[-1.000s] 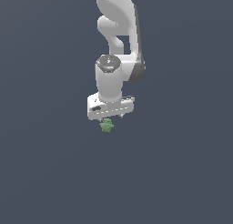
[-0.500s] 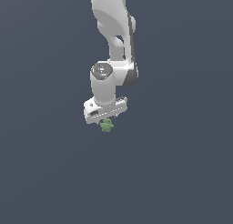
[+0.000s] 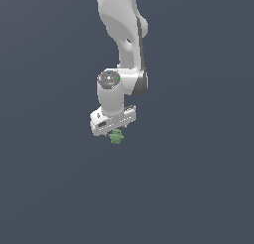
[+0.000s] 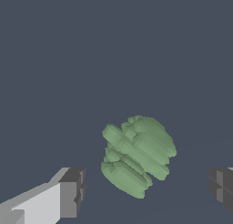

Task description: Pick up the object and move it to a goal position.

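surface: plain dark grey-blue floor point(image 3: 198, 188) | on it: green object point(image 3: 116, 137), contact unclear

A bare simulated scene: flat, featureless grey-blue backdrop point(image 3: 198, 188) all around, no furnishings.

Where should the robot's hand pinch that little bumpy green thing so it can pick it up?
Probably across its lumpy middle, coming straight down from above. In the wrist view the green object sits between the two dark fingertips, which stand apart on either side without touching it. Its ridges run slantwise, so squeezing the widest middle part looks safer than its narrow ends. The gripper hangs right over it.
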### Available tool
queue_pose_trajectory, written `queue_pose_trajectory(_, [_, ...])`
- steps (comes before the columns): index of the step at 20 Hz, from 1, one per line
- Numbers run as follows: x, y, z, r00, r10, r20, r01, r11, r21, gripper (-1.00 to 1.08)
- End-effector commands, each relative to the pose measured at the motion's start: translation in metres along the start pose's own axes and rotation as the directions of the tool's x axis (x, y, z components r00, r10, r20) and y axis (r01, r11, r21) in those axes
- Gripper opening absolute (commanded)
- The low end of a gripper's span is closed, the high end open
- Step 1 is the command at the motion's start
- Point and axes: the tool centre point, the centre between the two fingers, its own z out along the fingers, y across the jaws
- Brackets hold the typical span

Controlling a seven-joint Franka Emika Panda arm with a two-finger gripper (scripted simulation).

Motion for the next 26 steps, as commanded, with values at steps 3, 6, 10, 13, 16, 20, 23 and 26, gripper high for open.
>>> queue_pose_trajectory(3, [0.0,0.0,0.003,1.0,0.0,0.0,0.0,1.0,0.0,1.0])
queue_pose_trajectory(6, [0.0,0.0,0.012,1.0,-0.001,0.0,0.001,1.0,0.0,1.0])
queue_pose_trajectory(10, [-0.001,-0.001,0.032,1.0,-0.003,-0.001,0.003,1.0,0.0,1.0])
queue_pose_trajectory(13, [-0.001,-0.001,0.044,1.0,-0.004,-0.001,0.004,1.0,0.0,1.0])
queue_pose_trajectory(16, [-0.001,0.0,0.049,1.0,-0.004,-0.001,0.004,1.0,0.0,1.0])
queue_pose_trajectory(20, [0.0,0.0,0.05,1.0,-0.004,-0.001,0.004,1.0,0.0,-1.0])
queue_pose_trajectory(23, [0.0,0.0,0.05,1.0,-0.004,-0.001,0.004,1.0,0.0,-1.0])
queue_pose_trajectory(26, [0.0,0.0,0.05,1.0,-0.004,-0.001,0.004,1.0,0.0,-1.0])
